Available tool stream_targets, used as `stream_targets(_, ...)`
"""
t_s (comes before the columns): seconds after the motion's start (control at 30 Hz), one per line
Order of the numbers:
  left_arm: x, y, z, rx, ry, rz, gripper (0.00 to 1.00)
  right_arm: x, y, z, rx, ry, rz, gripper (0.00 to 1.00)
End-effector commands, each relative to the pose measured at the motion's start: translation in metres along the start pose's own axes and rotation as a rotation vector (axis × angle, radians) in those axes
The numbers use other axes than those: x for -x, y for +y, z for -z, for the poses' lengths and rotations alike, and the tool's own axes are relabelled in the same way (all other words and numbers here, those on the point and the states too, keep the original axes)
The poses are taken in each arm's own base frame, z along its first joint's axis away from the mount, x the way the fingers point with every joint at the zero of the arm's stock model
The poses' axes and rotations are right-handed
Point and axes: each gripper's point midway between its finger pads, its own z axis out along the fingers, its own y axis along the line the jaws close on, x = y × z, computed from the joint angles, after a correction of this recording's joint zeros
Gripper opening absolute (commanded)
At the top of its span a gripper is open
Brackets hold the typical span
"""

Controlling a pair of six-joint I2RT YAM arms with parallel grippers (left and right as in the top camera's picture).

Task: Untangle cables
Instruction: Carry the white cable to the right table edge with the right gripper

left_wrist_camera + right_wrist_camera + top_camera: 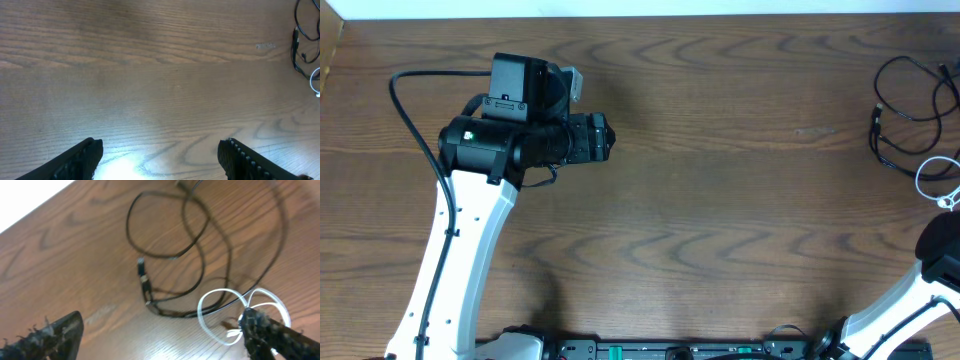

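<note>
The black cable (pixel 900 110) lies in loose loops at the table's far right edge, with the white cable (pixel 938 180) coiled just below it. In the right wrist view the black cable (pixel 200 255) loops across the wood and the white cable (pixel 220 312) overlaps it near my right finger. My right gripper (pixel 160 337) is open, jaws wide, hovering high over the cables; in the overhead view only the right arm (pixel 935 260) shows. My left gripper (pixel 160 155) is open and empty over bare wood, far left of the cables (pixel 302 45).
The wooden table (pixel 720 200) fills the view. The left arm (pixel 520 140) reaches over the upper left. Its thick black wire (pixel 415 130) runs along its side. The table's far edge shows in the right wrist view (pixel 30 210).
</note>
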Motion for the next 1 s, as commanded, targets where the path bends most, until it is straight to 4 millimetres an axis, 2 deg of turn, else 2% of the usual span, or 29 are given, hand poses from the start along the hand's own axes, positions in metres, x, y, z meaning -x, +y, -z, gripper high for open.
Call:
stream_targets(0.0, 0.002, 0.003, 0.0, 0.015, -0.005, -0.002, 0.79, -0.011, 0.059, 0.035, 0.238, -0.007, 0.108, 0.99)
stream_targets(0.03, 0.002, 0.003, 0.0, 0.015, -0.005, -0.002, 0.79, -0.024, 0.088, 0.057, 0.333, 0.0, 0.176, 0.99)
stream_targets(0.07, 0.002, 0.003, 0.0, 0.015, -0.005, -0.002, 0.79, -0.032, 0.1, 0.067, 0.358, 0.005, 0.216, 0.99)
stream_targets(0.1, 0.002, 0.003, 0.0, 0.015, -0.005, -0.002, 0.79, -0.05, 0.12, 0.084, 0.379, 0.025, 0.292, 0.99)
stream_targets(0.13, 0.002, 0.003, 0.0, 0.015, -0.005, -0.002, 0.79, -0.058, 0.128, 0.091, 0.389, 0.033, 0.318, 0.99)
stream_targets(0.23, 0.002, 0.003, 0.0, 0.015, -0.005, -0.002, 0.79, -0.091, 0.161, 0.134, 0.432, 0.035, 0.412, 0.95)
stream_targets(0.27, 0.002, 0.003, 0.0, 0.015, -0.005, -0.002, 0.79, -0.105, 0.169, 0.156, 0.444, 0.019, 0.448, 0.99)
stream_targets(0.33, 0.002, 0.003, 0.0, 0.015, -0.005, -0.002, 0.79, -0.117, 0.177, 0.187, 0.471, -0.034, 0.49, 0.99)
stream_targets(0.37, 0.002, 0.003, 0.0, 0.015, -0.005, -0.002, 0.79, -0.122, 0.178, 0.2, 0.47, -0.063, 0.511, 0.99)
stream_targets(0.5, 0.002, 0.003, 0.0, 0.015, -0.005, -0.002, 0.79, -0.12, 0.151, 0.238, 0.343, -0.21, 0.525, 0.99)
stream_targets(0.57, 0.002, 0.003, 0.0, 0.015, -0.005, -0.002, 0.79, -0.131, 0.141, 0.26, 0.33, -0.252, 0.525, 0.99)
stream_targets(0.63, 0.002, 0.003, 0.0, 0.015, -0.005, -0.002, 0.79, -0.136, 0.131, 0.27, 0.29, -0.282, 0.536, 0.99)
stream_targets(0.73, 0.002, 0.003, 0.0, 0.015, -0.005, -0.002, 0.79, -0.132, 0.114, 0.281, 0.204, -0.34, 0.515, 0.99)
stream_targets(0.83, 0.002, 0.003, 0.0, 0.015, -0.005, -0.002, 0.79, -0.123, 0.114, 0.29, 0.205, -0.463, 0.509, 0.99)
stream_targets(0.9, 0.002, 0.003, 0.0, 0.015, -0.005, -0.002, 0.79, -0.12, 0.116, 0.285, 0.223, -0.532, 0.49, 0.99)
stream_targets(0.97, 0.002, 0.003, 0.0, 0.015, -0.005, -0.002, 0.79, -0.123, 0.116, 0.272, 0.242, -0.592, 0.455, 0.99)
